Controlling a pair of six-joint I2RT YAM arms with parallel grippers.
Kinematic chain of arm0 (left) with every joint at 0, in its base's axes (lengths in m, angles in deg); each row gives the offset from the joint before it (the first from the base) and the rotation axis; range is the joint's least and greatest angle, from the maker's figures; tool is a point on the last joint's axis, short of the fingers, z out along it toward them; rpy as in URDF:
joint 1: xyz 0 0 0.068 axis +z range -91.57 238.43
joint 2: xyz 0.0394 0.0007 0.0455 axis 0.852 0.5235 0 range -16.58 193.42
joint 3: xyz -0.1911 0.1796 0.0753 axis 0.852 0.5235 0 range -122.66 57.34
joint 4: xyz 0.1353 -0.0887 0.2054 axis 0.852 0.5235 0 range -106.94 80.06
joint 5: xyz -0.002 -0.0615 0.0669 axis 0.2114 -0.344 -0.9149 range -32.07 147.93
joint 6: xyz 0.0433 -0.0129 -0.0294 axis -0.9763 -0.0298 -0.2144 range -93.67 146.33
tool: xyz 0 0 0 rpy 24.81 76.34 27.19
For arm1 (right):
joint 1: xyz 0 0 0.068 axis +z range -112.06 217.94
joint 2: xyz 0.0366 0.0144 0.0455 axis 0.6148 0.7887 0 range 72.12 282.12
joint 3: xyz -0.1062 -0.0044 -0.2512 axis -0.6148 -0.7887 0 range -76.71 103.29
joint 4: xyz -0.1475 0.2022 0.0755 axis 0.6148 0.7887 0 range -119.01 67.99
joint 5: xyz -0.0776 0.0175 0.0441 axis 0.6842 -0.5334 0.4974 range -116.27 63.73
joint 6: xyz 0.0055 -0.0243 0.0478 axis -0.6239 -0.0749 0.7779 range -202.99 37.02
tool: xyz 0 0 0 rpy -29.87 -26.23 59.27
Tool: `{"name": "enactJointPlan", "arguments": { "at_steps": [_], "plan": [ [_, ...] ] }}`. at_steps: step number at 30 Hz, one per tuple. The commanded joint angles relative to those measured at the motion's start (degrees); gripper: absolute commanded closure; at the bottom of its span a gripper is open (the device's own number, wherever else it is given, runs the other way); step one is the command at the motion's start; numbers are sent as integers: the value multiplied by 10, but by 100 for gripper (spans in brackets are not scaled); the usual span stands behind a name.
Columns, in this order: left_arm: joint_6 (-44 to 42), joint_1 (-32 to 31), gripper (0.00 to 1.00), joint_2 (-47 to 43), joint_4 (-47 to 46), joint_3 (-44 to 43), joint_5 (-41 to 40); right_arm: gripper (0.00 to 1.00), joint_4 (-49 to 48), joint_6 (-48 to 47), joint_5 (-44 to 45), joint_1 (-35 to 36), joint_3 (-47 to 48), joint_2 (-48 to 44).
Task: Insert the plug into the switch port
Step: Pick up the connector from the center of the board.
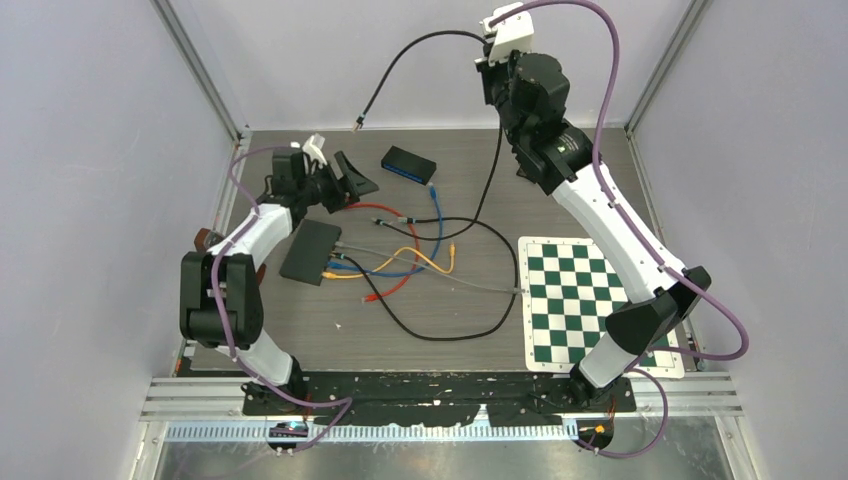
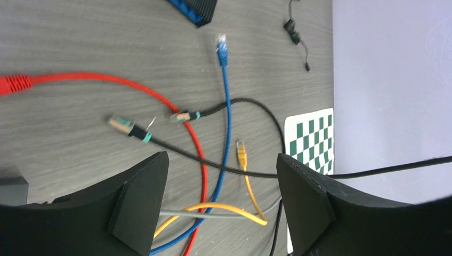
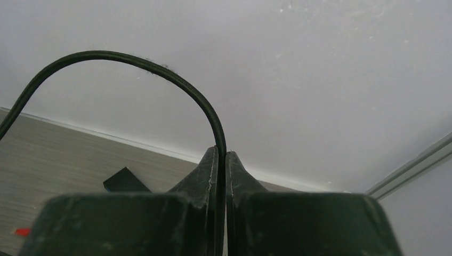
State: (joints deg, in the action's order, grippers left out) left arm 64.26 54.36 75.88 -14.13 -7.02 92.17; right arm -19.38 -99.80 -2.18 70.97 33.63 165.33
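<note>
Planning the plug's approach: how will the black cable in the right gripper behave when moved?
Likely semi-floppy: the black cable arches from the right gripper, then droops, so its free plug will probably sway. Seemingly light, since shut jaws alone hold its raised span.

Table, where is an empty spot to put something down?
Free: the bare wood in front, bordered by the black box, the black cable loop and the arm bases. The checkerboard mat is bare too, under the right arm. Crowded: the middle, where coloured cables tangle between the black box and the mat, with the blue switch just behind.
</note>
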Motion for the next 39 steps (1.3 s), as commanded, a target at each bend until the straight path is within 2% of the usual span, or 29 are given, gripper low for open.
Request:
{"name": "enactJointPlan", "arguments": {
  "at_steps": [1, 7, 16, 26, 39],
  "plan": [
    [41, 4, 22, 6, -89, 47, 14, 95, -8, 66, -3, -6, -7, -37],
    [26, 5, 19, 14, -56, 45, -17, 95, -7, 91, -8, -12, -19, -50],
    [50, 5, 20, 52, -69, 43, -45, 95, -7, 134, -31, -28, -24, -76],
    [165, 3, 22, 125, -190, 30, -18, 95, -42, 203, -97, -62, -88, -111],
    [201, -16, 27, 168, -212, 35, -11, 95, -69, 277, -125, -68, -120, -133]
  ]
}}
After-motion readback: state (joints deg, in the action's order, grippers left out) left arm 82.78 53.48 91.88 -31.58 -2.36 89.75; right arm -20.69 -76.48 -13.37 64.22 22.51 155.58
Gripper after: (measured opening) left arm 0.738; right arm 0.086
